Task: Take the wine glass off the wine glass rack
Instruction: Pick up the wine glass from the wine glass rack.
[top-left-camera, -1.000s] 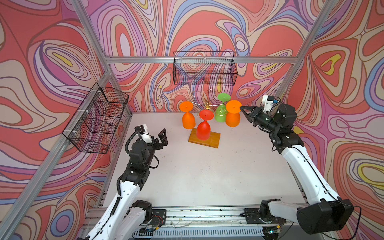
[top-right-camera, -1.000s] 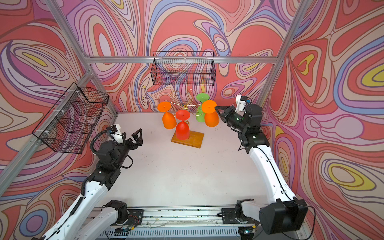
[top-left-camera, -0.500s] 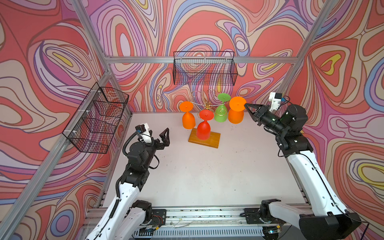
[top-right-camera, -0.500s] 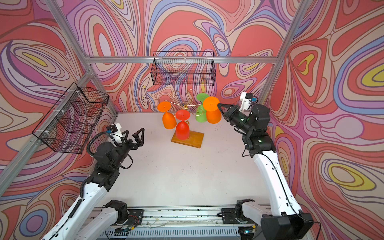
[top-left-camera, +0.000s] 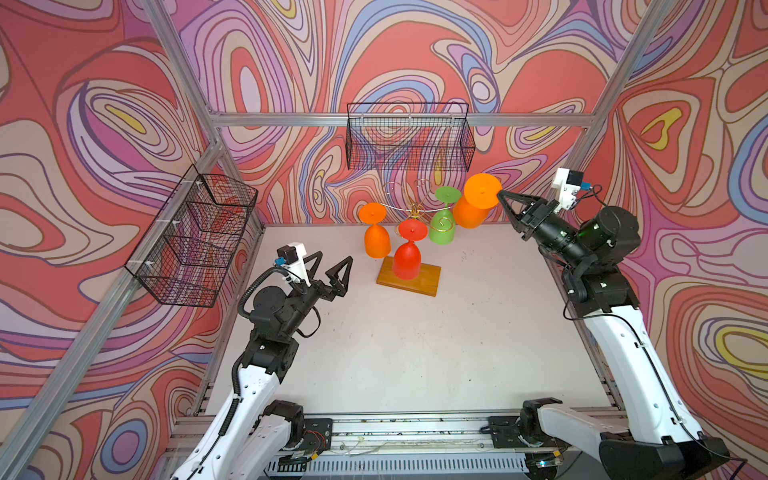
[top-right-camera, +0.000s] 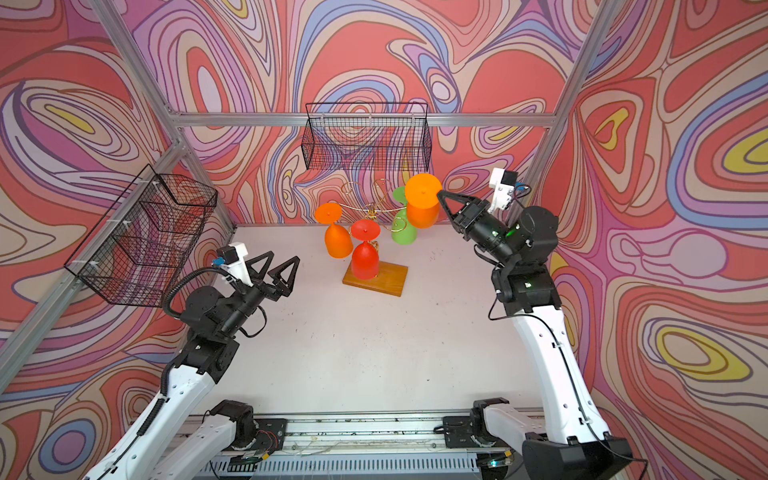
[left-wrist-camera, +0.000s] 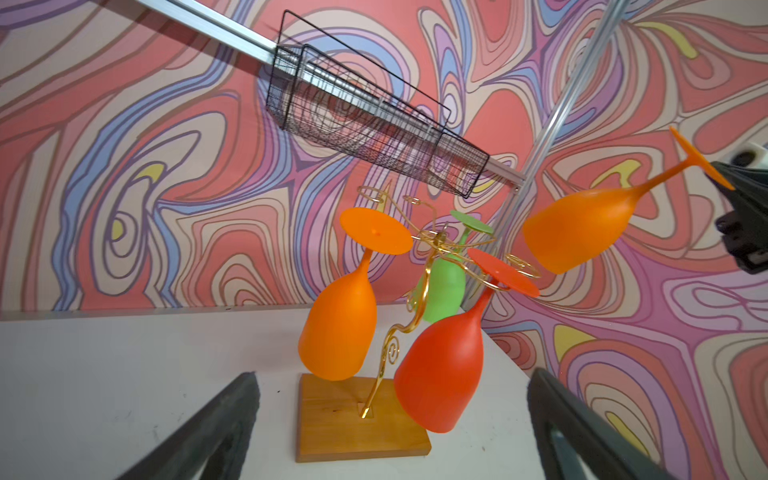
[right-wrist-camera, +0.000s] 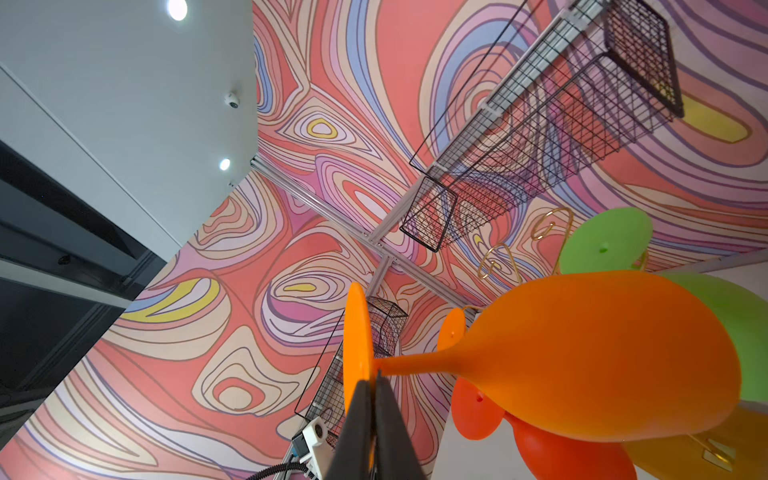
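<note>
The orange wine glass (top-left-camera: 471, 205) is up in the air, clear of the wine glass rack (top-left-camera: 428, 279) at the rack's right side. It tilts steeply, bowl slanting down toward the rack, foot raised and facing away. The left wrist view shows open space between this glass (left-wrist-camera: 582, 232) and the nearest gold spiral arm.

The right gripper (top-left-camera: 500, 194) has it. The jaws are clamped tight on the rim of the flat foot, and the right wrist view shows the fingers (right-wrist-camera: 361, 419) pressed together with the orange disc pinched between them.

The rack stands on its wooden base toward the back of the table (top-left-camera: 415, 357). Three glasses hang from it upside down: a green glass (top-left-camera: 441, 230) nearest the lifted one, a red glass (top-left-camera: 408, 259) at the front over the base, and a second orange glass (top-left-camera: 376, 243) on the left side.

The left gripper (top-left-camera: 334, 257) hovers above the table to the left of the rack. Its jaws are spread wide and nothing is in them. A black wire basket (top-left-camera: 409, 139) hangs on the back wall above the rack.
</note>
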